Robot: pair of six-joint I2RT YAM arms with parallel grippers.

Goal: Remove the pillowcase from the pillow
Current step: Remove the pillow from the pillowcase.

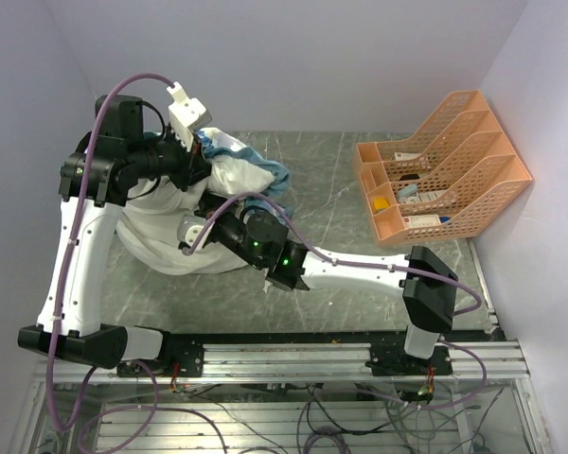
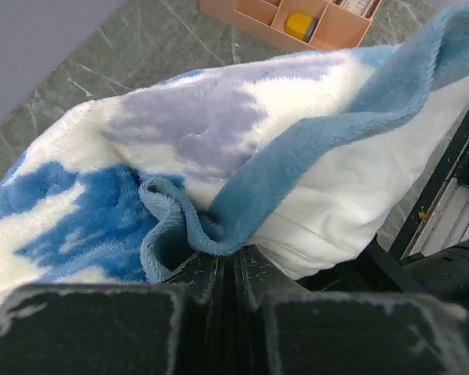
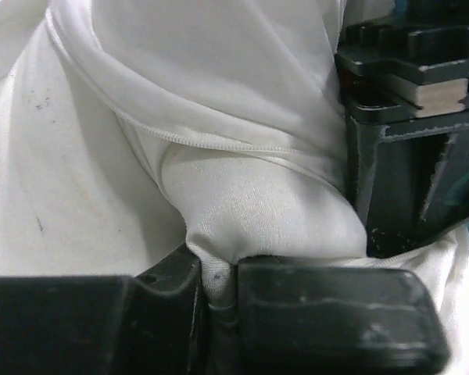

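The pillow [image 1: 166, 236], plump and off-white, is held up over the left of the table between both grippers. The pillowcase [image 1: 251, 165], blue-and-white with a teal edge, is bunched at the pillow's far end. In the left wrist view the pillowcase [image 2: 180, 148] fills the frame and its teal ruffled edge [image 2: 297, 164] runs down into my left gripper [image 2: 228, 262], which is shut on that edge. My left gripper [image 1: 201, 168] is above the pillow's far end. My right gripper [image 3: 219, 277] is shut on a pinch of the pillow's white cloth [image 3: 250, 211]. In the top view my right gripper [image 1: 193, 232] is on the pillow's middle.
An orange plastic desk organizer [image 1: 445, 170] with small items stands at the back right, and its corner [image 2: 297, 19] shows in the left wrist view. Black parts of the left gripper [image 3: 410, 156] sit close beside my right fingers. Grey marbled tabletop [image 1: 341, 208] lies between the pillow and the organizer.
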